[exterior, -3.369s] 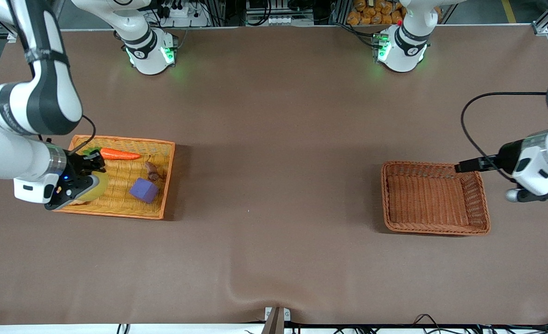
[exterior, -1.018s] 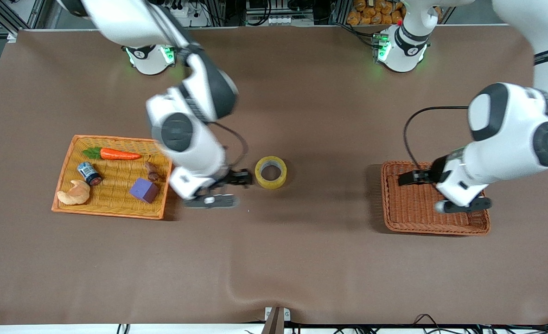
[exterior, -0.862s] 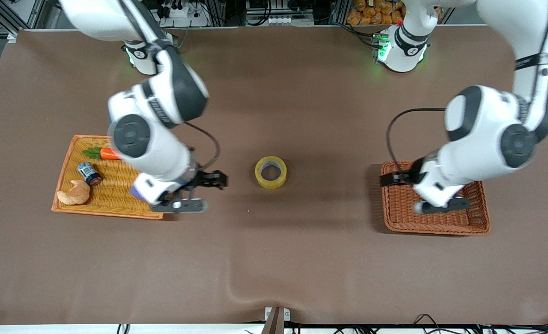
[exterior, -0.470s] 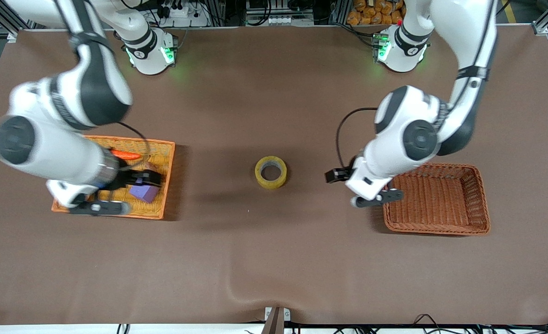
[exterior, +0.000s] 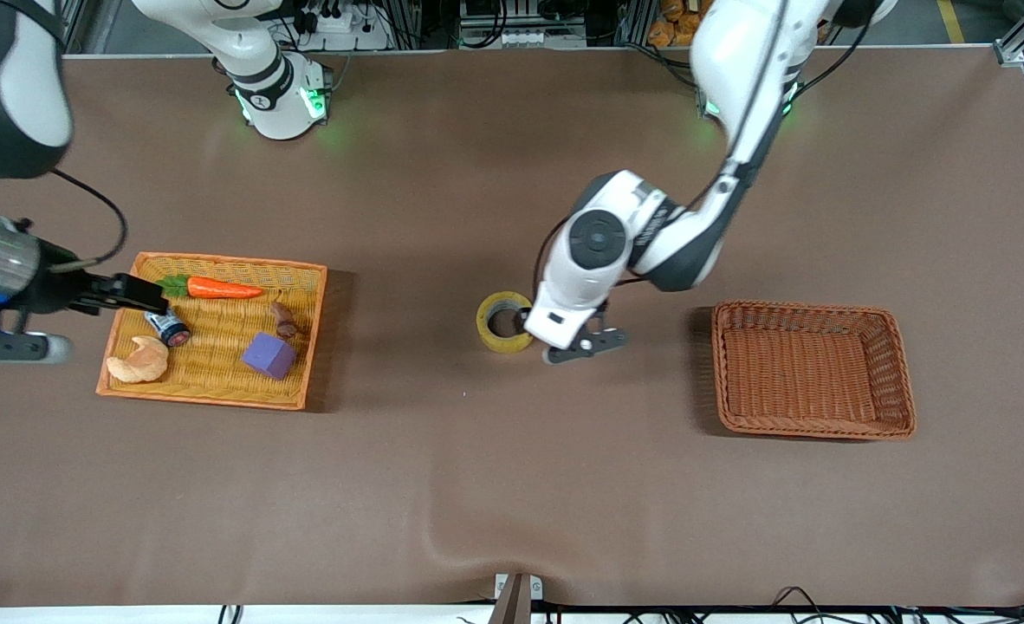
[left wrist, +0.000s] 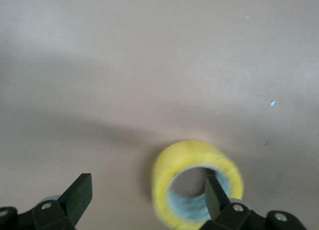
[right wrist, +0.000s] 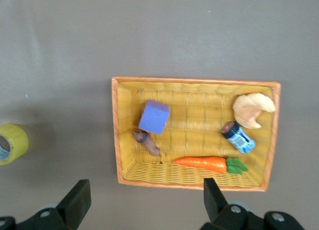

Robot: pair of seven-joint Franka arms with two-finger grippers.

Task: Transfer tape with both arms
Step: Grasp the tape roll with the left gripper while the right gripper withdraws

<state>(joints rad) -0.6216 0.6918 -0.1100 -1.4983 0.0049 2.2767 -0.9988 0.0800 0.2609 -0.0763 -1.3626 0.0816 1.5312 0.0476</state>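
I had the tape (exterior: 502,321) flat on the table between the orange tray (exterior: 308,329) and the brown basket (exterior: 815,428). Left gripper (left wrist: 144,200) gaped over it, gripping nothing, one finger above its hole. Right gripper (right wrist: 144,202) was moving away, spread empty, above the tray. The tape looked light and stiff; I'd pinch its wall.

"What does the room look like around the work area?"

"A wide table (exterior: 512,503) under a matte brown cover fills nearly everything. At six o'clock a wrinkle (exterior: 451,544) rises in the cover, next to a small metal bracket (exterior: 518,593) on the edge."

"And at the top?"

"At eleven o'clock, a white power strip (exterior: 339,19) with plugs. At one o'clock, a heap of orange-brown items (exterior: 694,26) and a yellow floor line (exterior: 951,17). The light is soft and even."
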